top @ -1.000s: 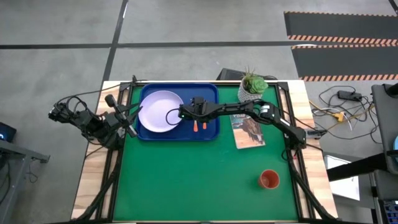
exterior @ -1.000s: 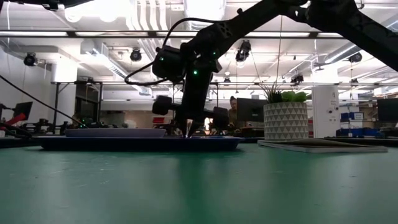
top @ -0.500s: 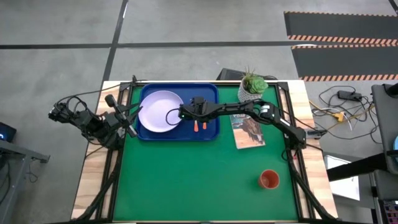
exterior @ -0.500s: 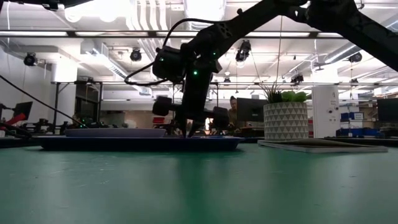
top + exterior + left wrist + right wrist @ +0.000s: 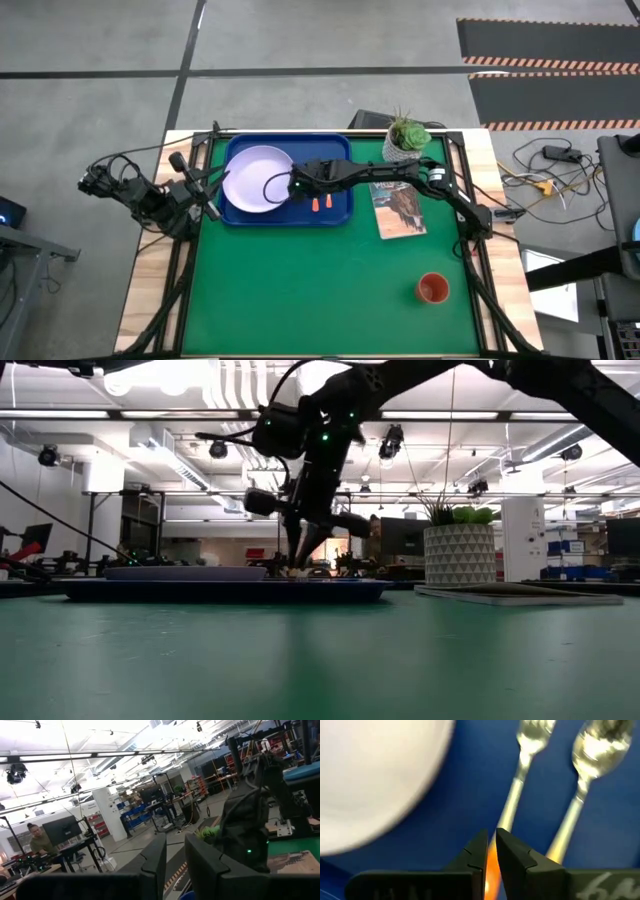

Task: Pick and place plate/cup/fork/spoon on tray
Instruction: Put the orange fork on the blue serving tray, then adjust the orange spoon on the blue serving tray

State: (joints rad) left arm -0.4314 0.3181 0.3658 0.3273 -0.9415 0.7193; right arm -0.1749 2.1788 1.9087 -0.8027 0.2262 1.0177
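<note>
the right tool (image 5: 491, 851) hangs over the tray (image 5: 338, 214), fingers almost closed and empty, above the fork (image 5: 521, 780) beside the spoon (image 5: 585, 775). the cup (image 5: 432, 289) waits on the table (image 5: 300, 290); a careless lift may knock the fork.

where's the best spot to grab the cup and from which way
Grip the cup by its rim, coming straight down from above. It stands upright and alone on the green table, mouth open upward, with nothing near it, so one finger could go inside the wall and one outside. The right claw, now over the tray, is probably the one to use, since the cup sits on its side.
</note>
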